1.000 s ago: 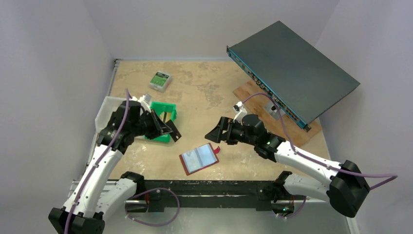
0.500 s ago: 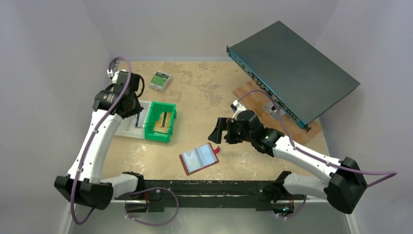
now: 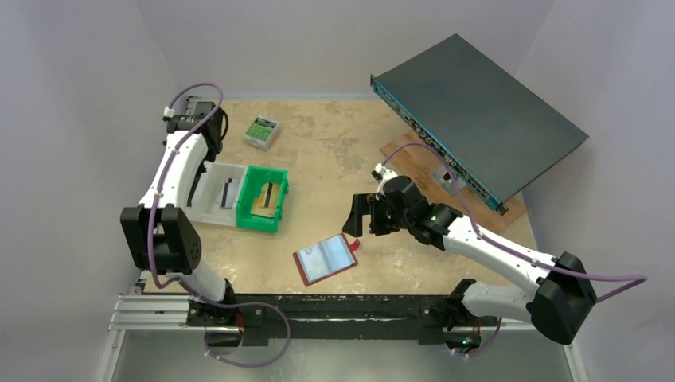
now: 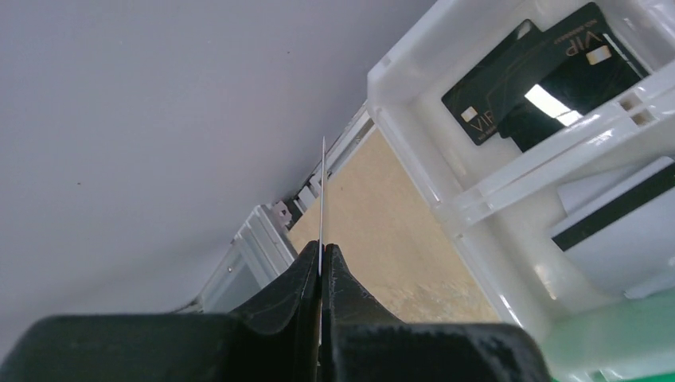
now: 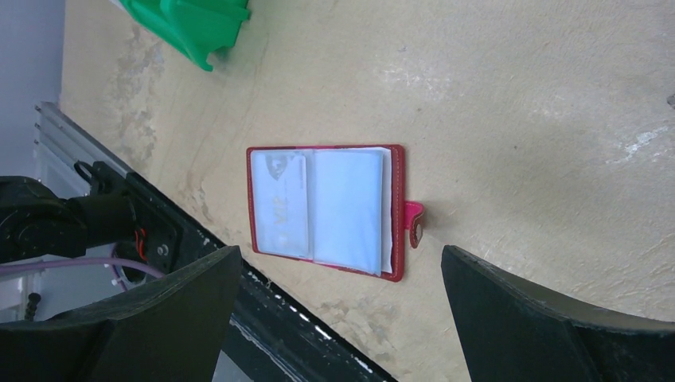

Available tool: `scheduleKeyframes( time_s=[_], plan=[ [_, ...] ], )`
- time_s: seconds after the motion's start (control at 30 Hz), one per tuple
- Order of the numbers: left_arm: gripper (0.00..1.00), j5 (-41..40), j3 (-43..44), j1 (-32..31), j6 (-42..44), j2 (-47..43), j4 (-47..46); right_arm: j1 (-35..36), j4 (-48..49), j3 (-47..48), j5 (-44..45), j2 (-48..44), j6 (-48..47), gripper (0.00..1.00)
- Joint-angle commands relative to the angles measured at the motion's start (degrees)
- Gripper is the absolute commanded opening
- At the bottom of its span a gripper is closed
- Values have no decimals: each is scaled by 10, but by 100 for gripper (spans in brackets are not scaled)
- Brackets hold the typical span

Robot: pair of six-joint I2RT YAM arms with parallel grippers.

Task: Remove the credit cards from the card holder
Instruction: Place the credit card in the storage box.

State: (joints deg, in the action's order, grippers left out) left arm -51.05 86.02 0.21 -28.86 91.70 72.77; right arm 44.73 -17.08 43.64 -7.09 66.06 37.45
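I read the card holder (image 5: 326, 211) lying open on the bench (image 3: 334, 151), long axis left-right, snap tab (image 5: 414, 224) toward the right fingers (image 3: 356, 215) (spread wide, empty). The left fingers (image 4: 327, 269) pinch one credit card (image 4: 322, 191) edge-on.

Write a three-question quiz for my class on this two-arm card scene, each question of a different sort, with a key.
1. True or false: the right gripper is shut on the red card holder.
2. Multiple choice: the left gripper is A) open and empty, B) shut on a thin card seen edge-on, C) out of view.
3. Fill in: the black VIP cards lie in the ____ tray.

Key: 1 false, its jaws are wide open above the holder, which lies open on the table; 2 B; 3 white.
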Motion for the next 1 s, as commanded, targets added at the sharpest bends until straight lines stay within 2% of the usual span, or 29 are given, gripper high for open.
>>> scheduleKeyframes(
  time_s=[0.0, 0.27, 0.3, 0.33, 0.47, 0.73, 0.77, 0.8, 0.93, 0.97],
  plan=[
    [0, -44, 30, 27, 13, 29, 13, 1, -17, 44, -7, 12, -23, 99],
    [0, -50, 74, 54, 16, 110, 14, 2, -21, 62, -12, 40, -24, 99],
    [0, 46, 77, 55, 77, 119, -50, 2, -21, 63, -11, 43, -25, 99],
    [0, 65, 80, 57, 87, 129, -64, 1, -21, 63, -10, 45, -26, 99],
    [0, 101, 111, 62, 87, 178, -67, 1, -22, 69, -9, 49, -27, 99],
    [0, 112, 156, 75, 69, 238, -36, 1, -24, 67, -4, 46, -24, 99],
    [2, 114, 156, 76, 67, 240, -35, 1, -24, 66, -4, 46, -24, 99],
    [9, 115, 156, 76, 67, 240, -34, 1, -24, 66, -4, 47, -24, 99],
    [44, 119, 156, 77, 61, 220, -25, 2, -28, 69, -4, 47, -27, 99],
    [49, 120, 157, 77, 61, 212, -23, 1, -30, 70, -3, 47, -27, 99]
  ],
)
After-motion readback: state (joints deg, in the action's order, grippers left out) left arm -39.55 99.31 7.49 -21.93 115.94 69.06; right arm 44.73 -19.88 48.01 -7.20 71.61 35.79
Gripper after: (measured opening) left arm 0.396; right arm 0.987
